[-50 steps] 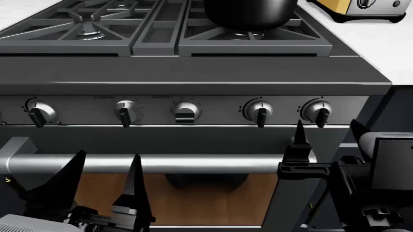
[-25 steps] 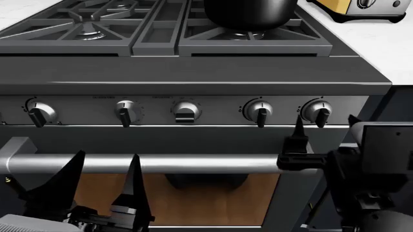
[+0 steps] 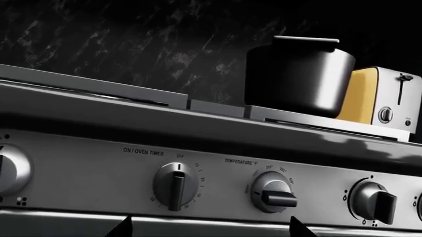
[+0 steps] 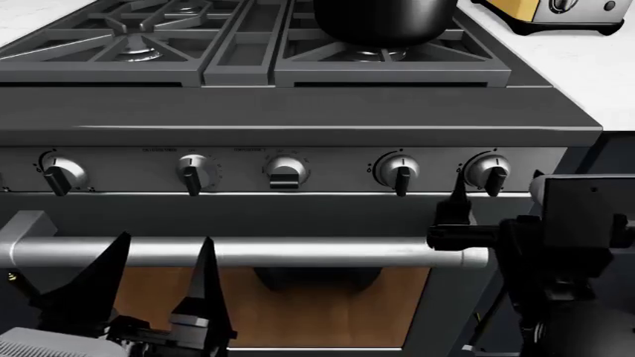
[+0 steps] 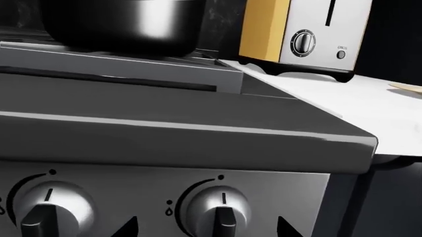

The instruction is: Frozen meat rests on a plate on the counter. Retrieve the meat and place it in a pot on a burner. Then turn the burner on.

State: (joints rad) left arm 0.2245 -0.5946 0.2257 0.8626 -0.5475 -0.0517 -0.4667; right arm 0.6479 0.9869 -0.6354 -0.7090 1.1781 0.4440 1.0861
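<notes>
Dark steel range front, white counter (image 4: 595,67) at right. Left gripper (image 4: 159,286) hangs low by the oven handle (image 4: 248,251), jaws spread, empty. Pot (image 4: 382,18) sits on the right burner (image 4: 387,53); meat and plate not in view. Right gripper (image 5: 205,228) is just below the far-right knob (image 4: 488,172), jaws apart, holding nothing. Risk: the next knob (image 4: 397,172) sits close, so drift left grabs the wrong burner's control.

The pot (image 4: 385,18) sits on the burner (image 4: 382,52); the right gripper (image 4: 459,212) hovers below the rightmost knob (image 4: 488,172).
</notes>
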